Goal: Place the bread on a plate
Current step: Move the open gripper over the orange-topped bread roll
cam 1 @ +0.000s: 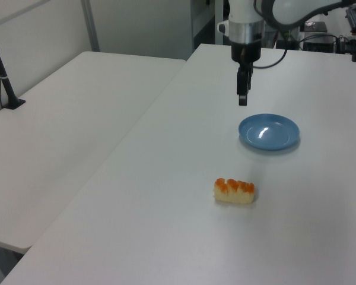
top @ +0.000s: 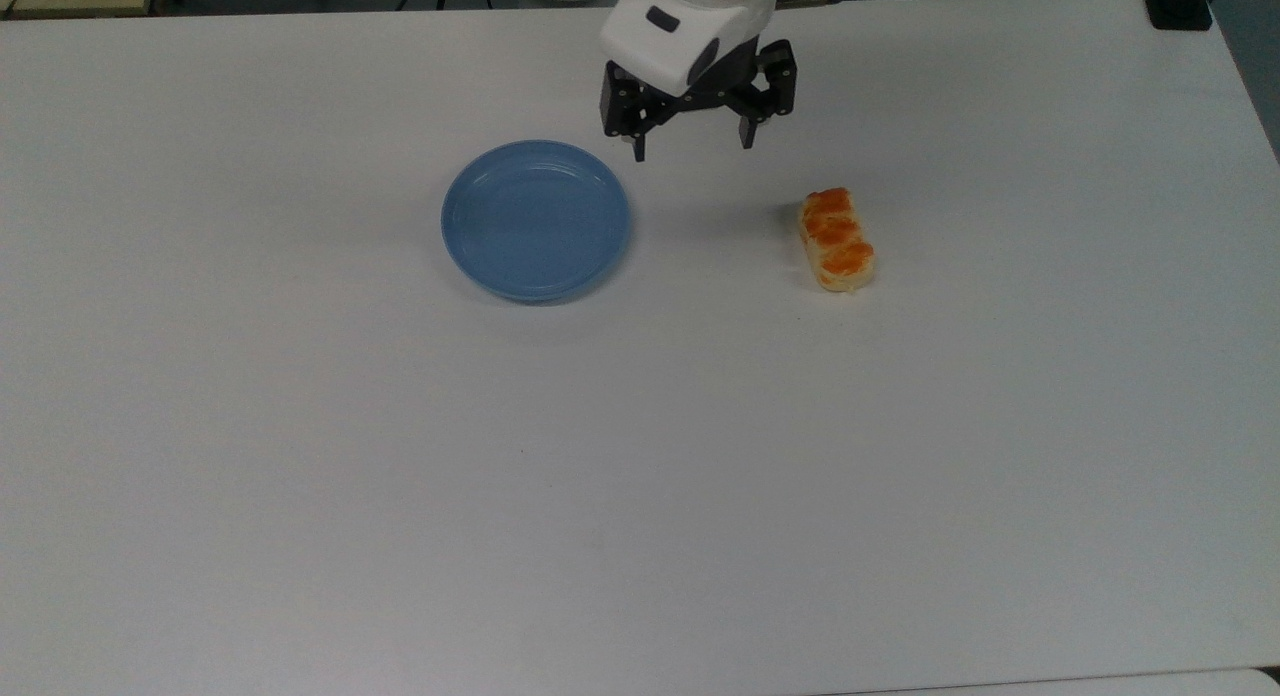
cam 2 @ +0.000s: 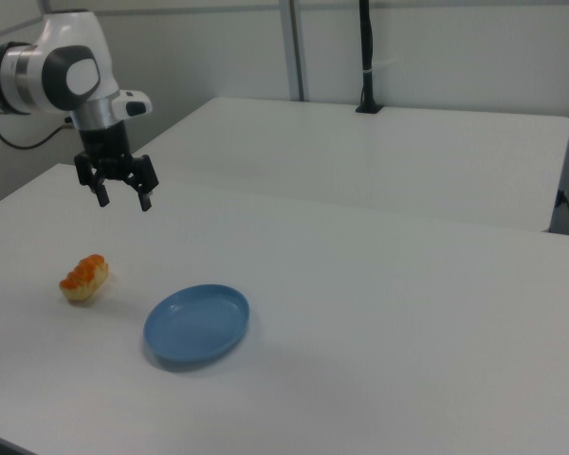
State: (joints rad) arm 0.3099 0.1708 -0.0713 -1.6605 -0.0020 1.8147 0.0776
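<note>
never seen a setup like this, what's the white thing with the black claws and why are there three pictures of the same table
The white thing is a robot arm, and its black claw is a two-finger gripper, open here and holding nothing. The three pictures show one moment from different cameras: the top view looks down on the table, and the left and right views look across it from the sides. On the table lie a round blue plate and a small bread loaf with orange glazed bumps, apart from each other. The gripper hangs above the table between them. The bread is meant to go on the plate.
</note>
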